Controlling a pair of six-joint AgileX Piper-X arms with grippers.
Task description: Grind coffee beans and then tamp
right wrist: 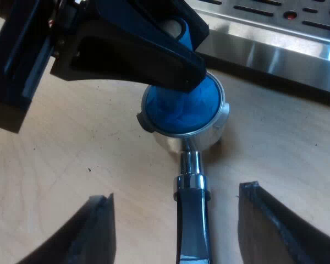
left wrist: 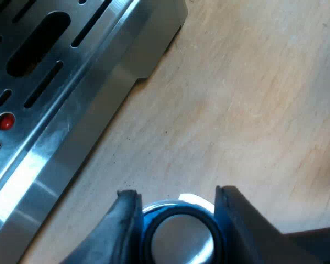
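Holding the tamper [right wrist: 179,110] in the left claw [left wrist: 177,195]: closed on it, one finger pressed to each side. Seeing that tamper seated in the cup of the holder [right wrist: 217,125], filling the rim with blue; can't tell tilt. Sitting on the table [left wrist: 253,110], just beside the front edge of the machine's drip tray [right wrist: 275,49]; no table edge or corner in sight to place it better.

Reading the right claw [right wrist: 177,192] as open, wide, with a finger on either side of the holder's handle [right wrist: 191,220], clear of it, not touching.

Key geometry: tracing the handle's long axis from the cup straight back toward the right claw and through the gap between its fingers. So just close across it, no turning needed. Much nearer the handle than the left claw, busy on top of the cup.

Judging the step as tamp, grind presumably done, though can't see grounds under the tamper. Next, probably: pinch the handle to brace, then press down with the left. Risk: skidding or tipping the holder on the bare wood if pressed unbraced.
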